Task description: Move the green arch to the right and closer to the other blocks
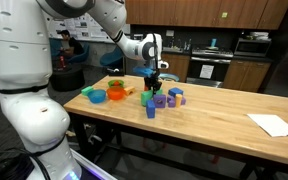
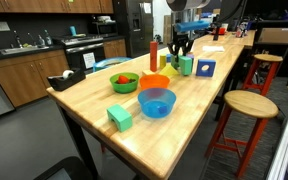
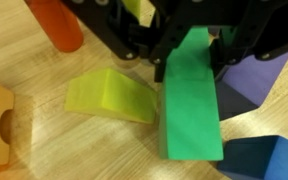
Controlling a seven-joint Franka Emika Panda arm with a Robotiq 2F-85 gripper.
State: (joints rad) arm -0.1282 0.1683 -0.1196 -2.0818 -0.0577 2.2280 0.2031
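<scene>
The green arch (image 3: 191,110) is a green block among the other blocks; it also shows in both exterior views (image 1: 146,99) (image 2: 186,65). My gripper (image 3: 189,65) comes down from above, with its fingers (image 3: 160,62) closed against the block's upper end. It also shows in both exterior views (image 1: 153,80) (image 2: 181,50). A yellow wedge (image 3: 109,97) lies just left of the arch. A purple block (image 3: 249,85) and a blue block (image 3: 264,158) lie to its right. The tall red cylinder (image 3: 56,25) stands behind them (image 2: 154,48).
A blue bowl (image 2: 156,102) and an orange bowl (image 2: 154,82) stand on the wooden table (image 2: 94,95). A green bowl (image 2: 124,82) is beside them. A separate light-green block (image 2: 119,118) stands near the table's end. A white paper (image 1: 274,124) lies at the far side. A stool (image 2: 247,105) stands beside the table.
</scene>
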